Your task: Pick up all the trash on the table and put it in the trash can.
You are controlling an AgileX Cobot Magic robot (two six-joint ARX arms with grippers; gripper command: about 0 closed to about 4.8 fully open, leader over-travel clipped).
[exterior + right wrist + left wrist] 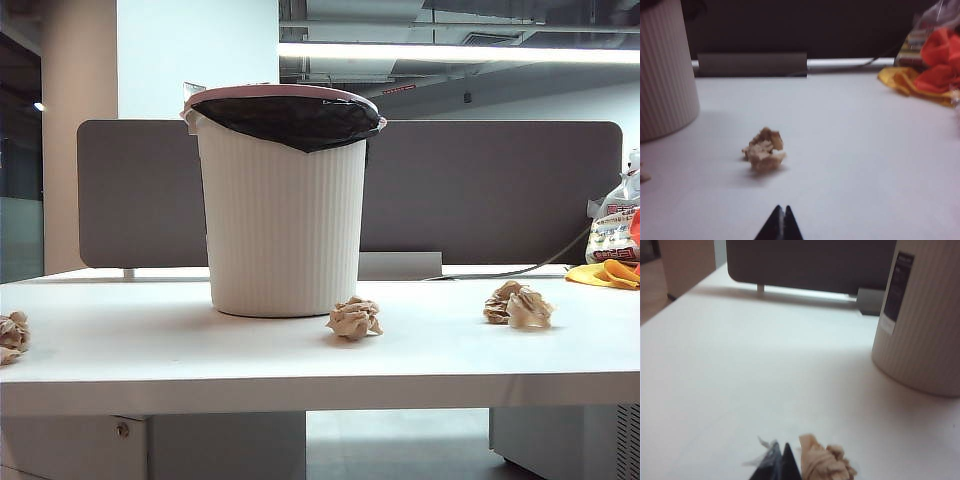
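Ribbed white plastic trash can, black-lined, on smooth white table; crumpled tan paper balls around; left gripper and right gripper closed, empty, low over tabletop

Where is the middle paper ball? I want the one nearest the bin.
In the exterior view, the middle paper ball lies on the table just right of the trash can's base, well left of the right-hand ball.

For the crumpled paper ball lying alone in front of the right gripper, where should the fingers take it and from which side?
Grip the crumpled paper ball across its middle, coming from above. It sits loose on the bare table, apart from the trash can, lumpy with no handle. The right gripper, now shut, must open first.
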